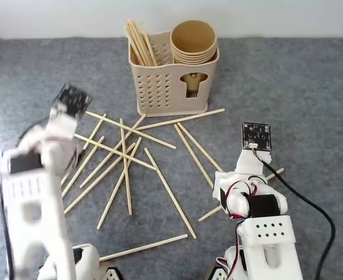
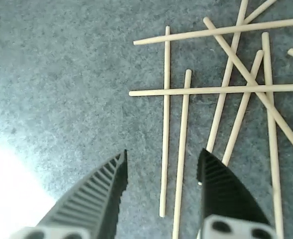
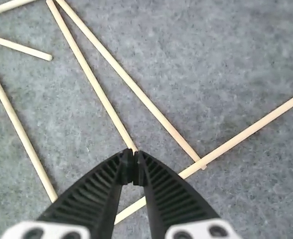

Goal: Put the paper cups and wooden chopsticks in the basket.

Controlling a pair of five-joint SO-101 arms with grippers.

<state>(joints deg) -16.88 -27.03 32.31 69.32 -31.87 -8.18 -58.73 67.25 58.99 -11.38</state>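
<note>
Jaws pinched together on nothing, my right gripper (image 3: 133,167) waits as my left gripper (image 2: 164,154) gapes empty over loose chopsticks (image 1: 126,169) at 8 o'clock from the basket (image 1: 160,87) holding the paper cups (image 1: 193,41); closing here, I judge, could snag two sticks and scatter the crossed ones.

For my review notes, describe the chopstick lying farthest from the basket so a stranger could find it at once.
Start at the basket at the far end of the grey mat, then come past the scattered chopsticks toward the near edge. The chopstick lies nearly crosswise between the left arm and the right arm; unlike its neighbours, it crosses no other stick.
</note>
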